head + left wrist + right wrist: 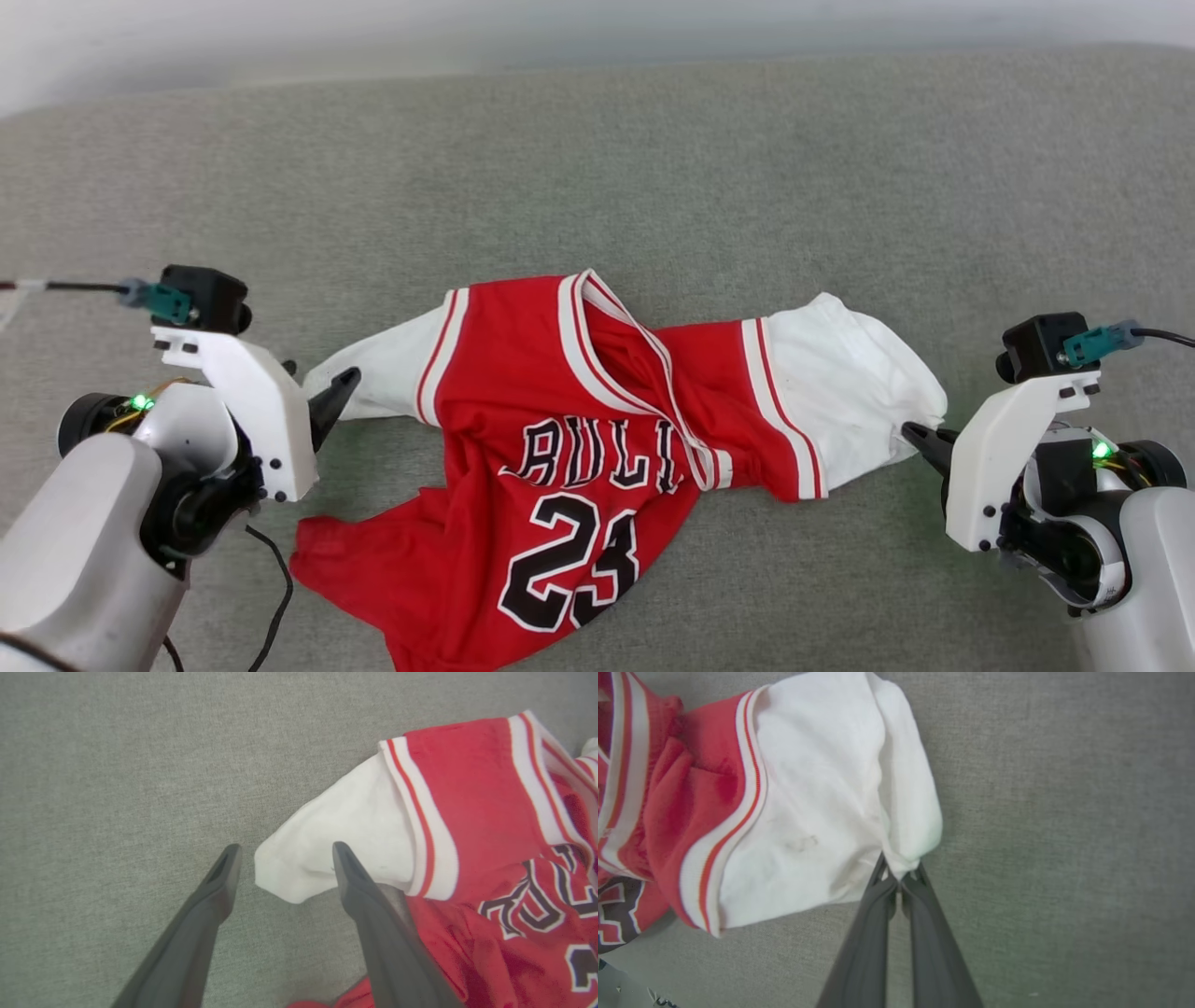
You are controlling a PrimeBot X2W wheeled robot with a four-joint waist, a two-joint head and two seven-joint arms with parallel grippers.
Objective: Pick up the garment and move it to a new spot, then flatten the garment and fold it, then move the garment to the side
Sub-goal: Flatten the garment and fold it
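The garment [579,439] lies crumpled on the grey cloth surface: a red jersey with white short sleeves, striped trim, black lettering and a number. My left gripper [338,385] is open at the tip of the left white sleeve [336,830]; the sleeve end [280,872] sits between its two dark fingers [219,882], which do not pinch it. At the other side, my right gripper [913,435] is shut on the edge of the right white sleeve [817,807], the cloth bunched between its fingertips [900,877].
A grey cloth surface [653,168] spreads under everything, with open room beyond the garment and at both sides. A pale wall edge [280,37] runs along the far side. A black cable [271,597] hangs by my left arm.
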